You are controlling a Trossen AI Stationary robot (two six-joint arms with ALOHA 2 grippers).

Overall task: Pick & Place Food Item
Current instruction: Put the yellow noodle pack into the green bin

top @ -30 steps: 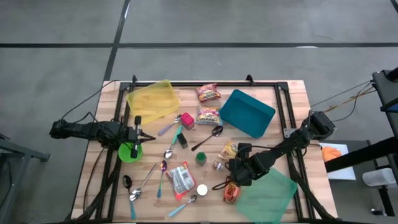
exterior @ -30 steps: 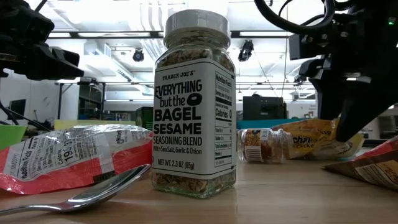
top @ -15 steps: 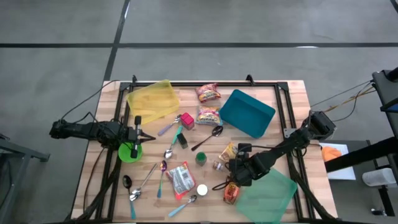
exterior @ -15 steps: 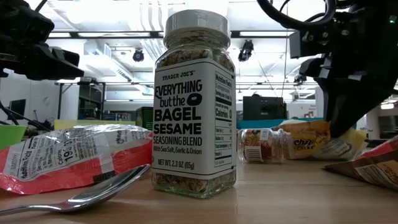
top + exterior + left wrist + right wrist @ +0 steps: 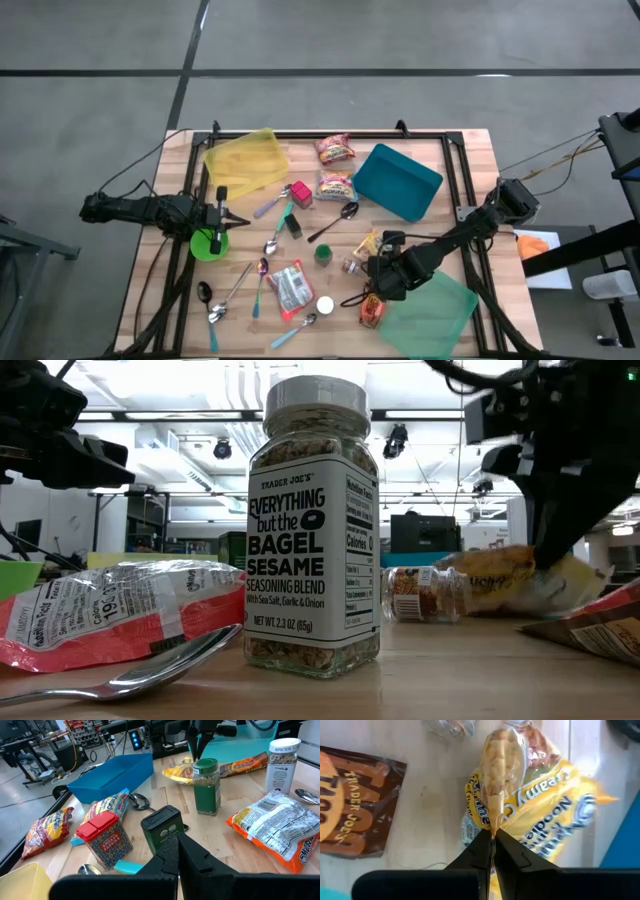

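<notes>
The worktop (image 5: 470,165) is pale wood with a matt, planked surface. The yellow noodle packet (image 5: 535,805) is glossy crinkled plastic film, the bagel seasoning jar (image 5: 313,530) clear and smooth with a paper label. The spoon (image 5: 120,675) is shiny metal.

Bench (image 5: 470,150): open wood along the far right edge, passable. Centre crowded: teal tray (image 5: 397,181), green spice jar (image 5: 323,254), small spice bottle (image 5: 352,266), spoons and packets close together. Light-green tray (image 5: 430,315) fills the near right corner.
</notes>
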